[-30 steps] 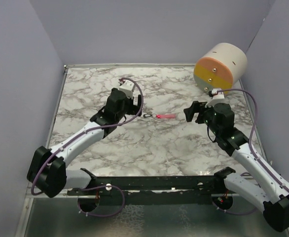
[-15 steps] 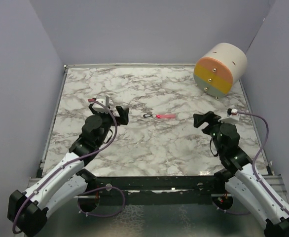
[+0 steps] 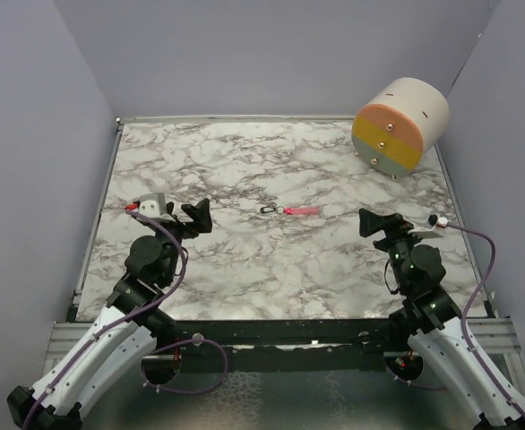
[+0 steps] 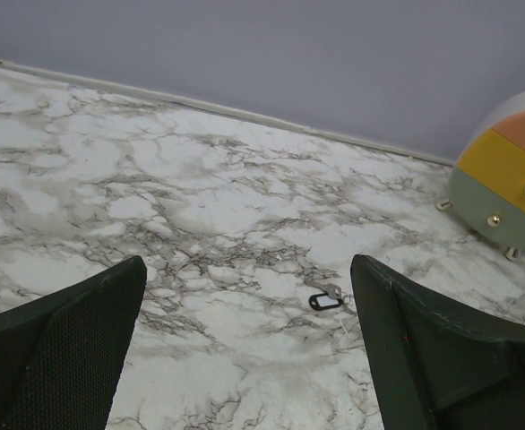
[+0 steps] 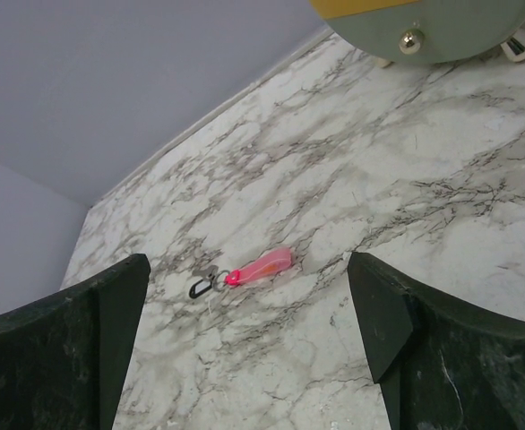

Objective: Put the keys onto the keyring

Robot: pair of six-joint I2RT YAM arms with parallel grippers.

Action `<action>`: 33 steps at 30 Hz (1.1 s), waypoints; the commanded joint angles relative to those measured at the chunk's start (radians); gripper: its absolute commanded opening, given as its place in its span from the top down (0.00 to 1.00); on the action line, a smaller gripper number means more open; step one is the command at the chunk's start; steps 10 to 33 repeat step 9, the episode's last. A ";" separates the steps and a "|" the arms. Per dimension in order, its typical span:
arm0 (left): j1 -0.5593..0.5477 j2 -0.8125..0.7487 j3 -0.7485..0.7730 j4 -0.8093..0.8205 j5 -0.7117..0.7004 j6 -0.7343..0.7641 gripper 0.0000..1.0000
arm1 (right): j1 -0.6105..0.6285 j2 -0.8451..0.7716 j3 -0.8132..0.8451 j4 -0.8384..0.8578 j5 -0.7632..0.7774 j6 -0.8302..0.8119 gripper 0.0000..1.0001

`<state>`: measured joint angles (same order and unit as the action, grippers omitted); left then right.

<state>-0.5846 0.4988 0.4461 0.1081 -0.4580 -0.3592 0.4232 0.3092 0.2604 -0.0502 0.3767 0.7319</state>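
The keyring [image 3: 302, 210], a slim pink strip with a small metal ring at its left end, lies flat on the marble mid-table. The tiny dark key [image 3: 268, 210] lies right against that ring; I cannot tell whether it is threaded on. The right wrist view shows the keyring [image 5: 264, 265] and the key [image 5: 200, 288] ahead of the fingers. The left wrist view shows only the key [image 4: 324, 301]. My left gripper [image 3: 193, 216] [image 4: 247, 296] is open and empty, well left of the key. My right gripper [image 3: 379, 221] [image 5: 247, 278] is open and empty, right of the strip.
A round drum [image 3: 400, 125] with orange, yellow and green bands and small knobs lies on its side at the back right; it also appears as the drum [image 4: 504, 184] and the drum [image 5: 424, 18]. Grey walls enclose the marble table [image 3: 245, 161] on three sides.
Both arms have drawn back toward the near edge, away from the key and keyring. The left gripper moved left and nearer, the right moved right and nearer. Key and keyring stayed put.
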 commanded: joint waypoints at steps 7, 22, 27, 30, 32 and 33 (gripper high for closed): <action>-0.004 -0.087 -0.040 0.014 -0.094 -0.016 0.01 | -0.006 0.032 0.003 0.076 0.007 0.018 0.04; -0.004 -0.092 -0.042 0.009 -0.100 -0.013 0.01 | -0.006 0.036 0.001 0.083 0.006 0.023 0.04; -0.004 -0.092 -0.042 0.009 -0.100 -0.013 0.01 | -0.006 0.036 0.001 0.083 0.006 0.023 0.04; -0.004 -0.092 -0.042 0.009 -0.100 -0.013 0.01 | -0.006 0.036 0.001 0.083 0.006 0.023 0.04; -0.004 -0.092 -0.042 0.009 -0.100 -0.013 0.01 | -0.006 0.036 0.001 0.083 0.006 0.023 0.04; -0.004 -0.092 -0.042 0.009 -0.100 -0.013 0.01 | -0.006 0.036 0.001 0.083 0.006 0.023 0.04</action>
